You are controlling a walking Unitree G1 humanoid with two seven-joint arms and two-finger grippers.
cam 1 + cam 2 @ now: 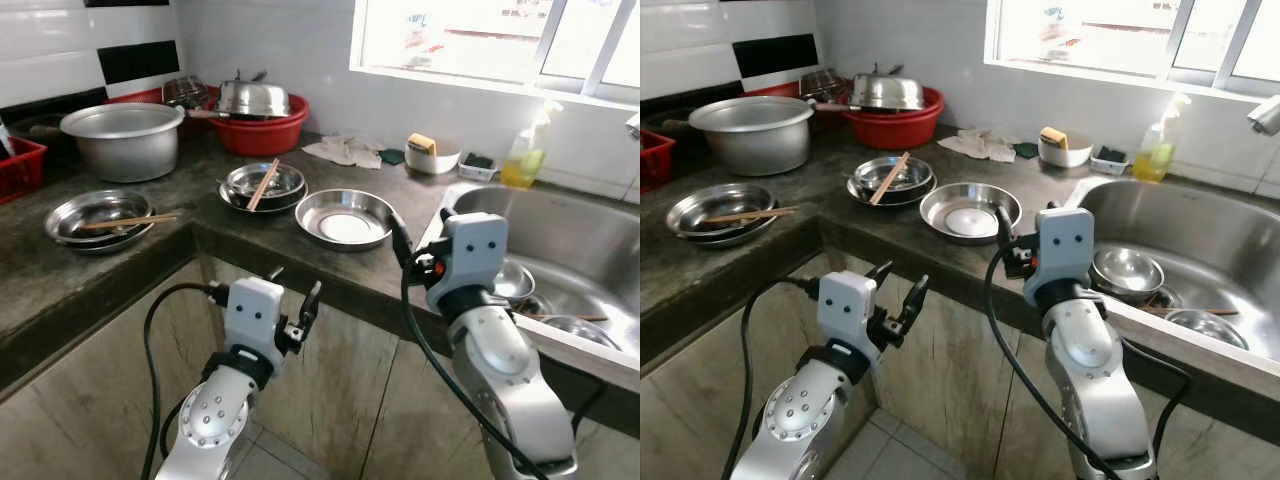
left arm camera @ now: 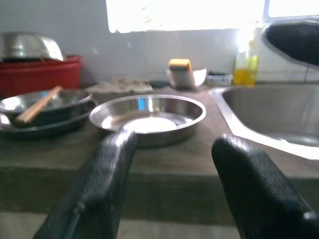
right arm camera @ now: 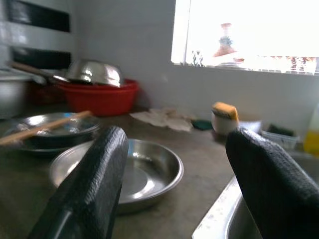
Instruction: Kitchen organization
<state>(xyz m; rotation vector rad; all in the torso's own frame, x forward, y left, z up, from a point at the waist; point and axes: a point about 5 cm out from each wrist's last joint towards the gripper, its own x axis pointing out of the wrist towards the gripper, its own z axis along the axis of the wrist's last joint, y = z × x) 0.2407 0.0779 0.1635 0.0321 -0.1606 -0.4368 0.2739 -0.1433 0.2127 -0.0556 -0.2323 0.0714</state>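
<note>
Both arms sit low in frame: left pincer (image 1: 300, 312) open and empty below the worktop (image 1: 60, 290) edge, right pincer (image 3: 174, 174) open too. The steel plate (image 1: 345, 217) lies mid-frame, straight ahead, nearer the right arm.

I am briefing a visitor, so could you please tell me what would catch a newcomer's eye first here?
Probably the empty steel plate at the counter's front edge beside the sink, with the open left gripper and open right gripper raised before it. Behind it, chopsticks lie across stacked steel dishes, and a red basin stands by the wall.
</note>
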